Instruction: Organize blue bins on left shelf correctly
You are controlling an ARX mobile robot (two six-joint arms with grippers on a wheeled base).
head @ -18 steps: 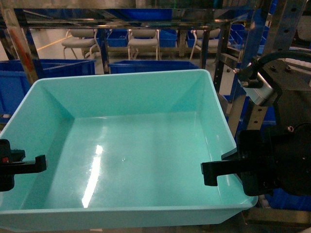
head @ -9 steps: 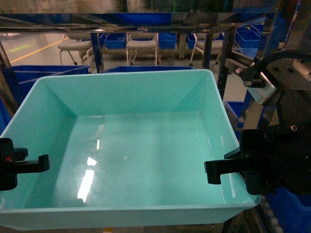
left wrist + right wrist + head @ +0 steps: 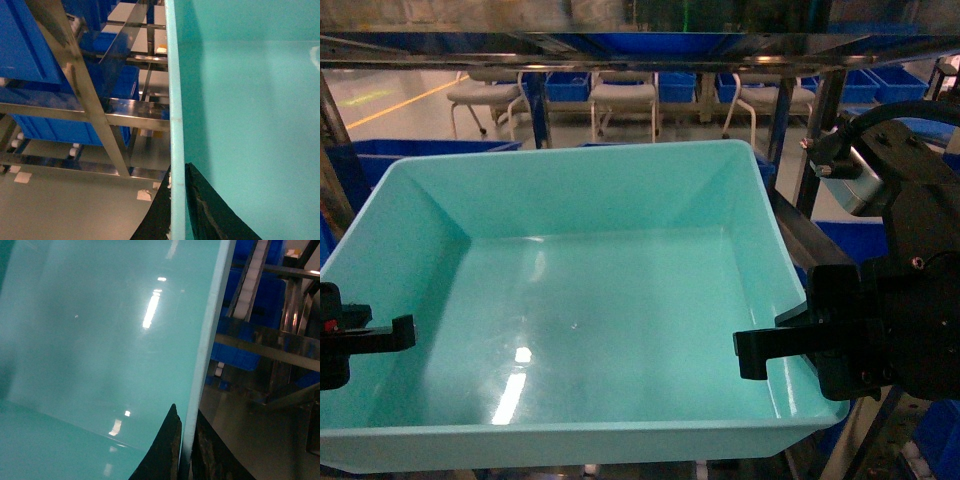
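Note:
A light turquoise bin (image 3: 590, 300) fills the middle of the head view, empty and held level by its two side walls. My left gripper (image 3: 390, 336) is shut on the bin's left rim (image 3: 173, 125), with one finger on each side of the wall (image 3: 176, 210). On the opposite side, my right gripper (image 3: 758, 356) is shut on the right rim (image 3: 210, 340), pinching the wall between its fingers (image 3: 186, 450). The left shelf's steel bars (image 3: 620, 42) cross just above and beyond the bin. One of its slanted rails (image 3: 798, 228) runs along the bin's right side.
Dark blue ribbed bins (image 3: 30, 45) sit in the steel rack (image 3: 85, 85) to the left, over strips of white rollers. More blue bins (image 3: 240, 350) and a roller rail (image 3: 252, 285) lie to the right. Chairs (image 3: 620, 95) stand on the floor behind the rack.
In the head view the rack uprights, dark blue bins and chairs behind the turquoise bin have shifted sideways. The bin stays held the same way between both grippers.

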